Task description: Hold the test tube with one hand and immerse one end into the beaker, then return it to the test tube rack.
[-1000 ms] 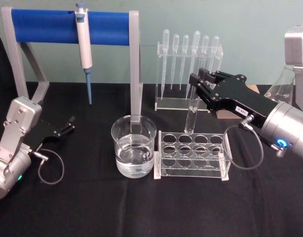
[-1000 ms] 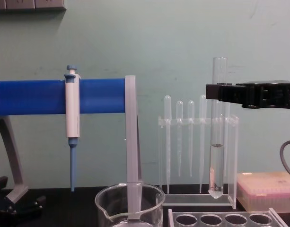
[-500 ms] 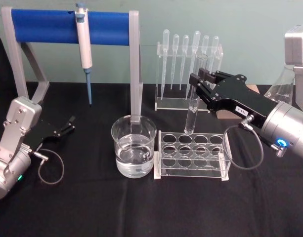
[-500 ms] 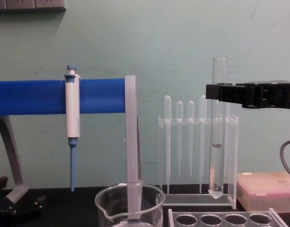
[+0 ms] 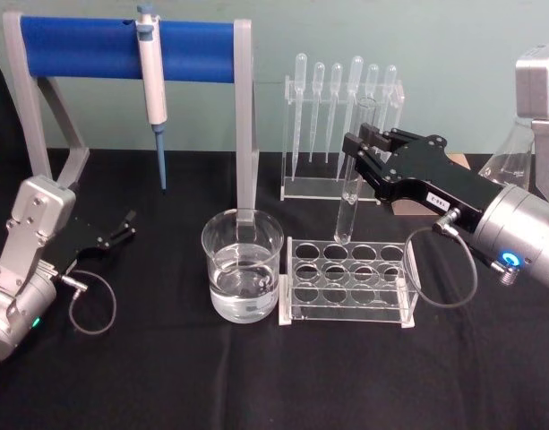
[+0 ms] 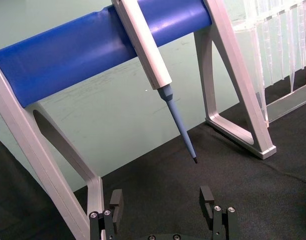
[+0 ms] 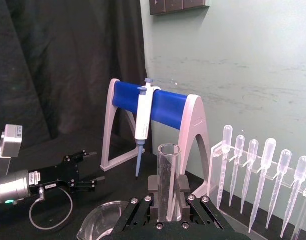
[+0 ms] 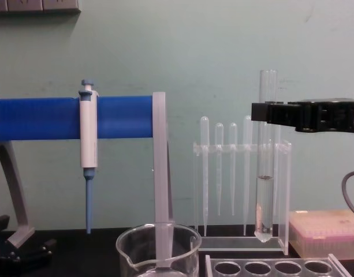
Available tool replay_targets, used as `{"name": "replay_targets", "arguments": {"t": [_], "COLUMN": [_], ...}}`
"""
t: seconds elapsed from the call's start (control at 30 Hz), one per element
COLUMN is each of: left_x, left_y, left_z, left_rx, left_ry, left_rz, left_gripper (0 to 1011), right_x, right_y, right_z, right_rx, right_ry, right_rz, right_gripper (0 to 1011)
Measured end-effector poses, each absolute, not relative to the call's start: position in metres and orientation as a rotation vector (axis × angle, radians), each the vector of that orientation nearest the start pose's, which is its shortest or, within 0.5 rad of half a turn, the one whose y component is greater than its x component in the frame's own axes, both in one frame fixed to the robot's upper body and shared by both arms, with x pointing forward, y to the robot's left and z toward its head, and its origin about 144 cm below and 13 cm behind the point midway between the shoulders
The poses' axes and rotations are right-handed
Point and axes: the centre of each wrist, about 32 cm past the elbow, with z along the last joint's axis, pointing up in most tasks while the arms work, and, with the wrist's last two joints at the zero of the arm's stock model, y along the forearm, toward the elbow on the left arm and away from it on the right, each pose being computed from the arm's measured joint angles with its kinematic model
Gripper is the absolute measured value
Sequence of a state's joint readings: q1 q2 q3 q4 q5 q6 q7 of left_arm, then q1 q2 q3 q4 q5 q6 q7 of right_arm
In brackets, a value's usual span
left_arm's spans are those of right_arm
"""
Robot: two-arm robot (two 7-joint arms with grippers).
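Clamped around the upper part of the test tube (image 5: pixel 348 210), the right gripper (image 5: pixel 353 154) reaches in from the right side of the head view, its black fingers closed on the glass just below the rim; the right wrist view shows the tube (image 7: pixel 167 165) upright between the gripper's (image 7: pixel 167 194) fingers. The tube hangs close to vertical, slightly tilted in the head view, with its round bottom above the rear row of the test tube rack (image 5: pixel 401 300); in the chest view the tube's (image 8: pixel 264 202) bottom sits clear of the rack's top, and clear liquid fills its lower part. The beaker (image 5: pixel 222 255) stands on the black table just beside the rack's left end, partly filled with clear liquid, apart from the tube. The left gripper (image 5: pixel 129 226) rests low at the table's left side, fingers spread and holding nothing; its wrist view shows the two fingers (image 6: pixel 207 197) wide apart, facing the blue-barred stand (image 5: pixel 86 47); a white-and-blue pipette (image 5: pixel 151 81) hangs from that bar. Behind the rack, plastic droppers (image 5: pixel 341 98) hang in a clear holder.
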State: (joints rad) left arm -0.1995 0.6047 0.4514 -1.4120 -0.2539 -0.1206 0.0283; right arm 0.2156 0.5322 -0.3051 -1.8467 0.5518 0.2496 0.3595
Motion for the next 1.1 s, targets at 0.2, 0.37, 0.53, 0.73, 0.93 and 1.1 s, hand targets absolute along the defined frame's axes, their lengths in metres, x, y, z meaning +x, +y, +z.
{"name": "replay_targets", "arguments": {"t": [0.2,0.37,0.53,0.73,0.93,1.1], "left_x": [0.489,0.489,0.489,0.489,0.489,0.489], "left_y": [0.31,0.31,0.31,0.31,0.31,0.31], "left_z": [1.14,1.14,1.14,1.14,1.14,1.14], "left_rx": [0.304,0.304,0.304,0.304,0.304,0.304], "left_ry": [-0.285,-0.285,-0.285,-0.285,-0.285,-0.285], "left_rz": [1.248,1.248,1.248,1.248,1.248,1.248], "left_gripper": [1000,1000,1000,1000,1000,1000], "right_x": [0.478,0.478,0.478,0.478,0.479,0.483], "right_y": [-0.252,-0.252,-0.252,-0.252,-0.251,-0.241], "right_z": [1.278,1.278,1.278,1.278,1.279,1.287], "right_rx": [-0.001,-0.001,-0.002,-0.002,-0.002,0.011], "right_ry": [-0.056,-0.056,-0.056,-0.056,-0.059,-0.079], "right_rz": [-0.807,-0.807,-0.807,-0.807,-0.803,-0.771], "right_gripper": [224,224,224,224,224,224]}}
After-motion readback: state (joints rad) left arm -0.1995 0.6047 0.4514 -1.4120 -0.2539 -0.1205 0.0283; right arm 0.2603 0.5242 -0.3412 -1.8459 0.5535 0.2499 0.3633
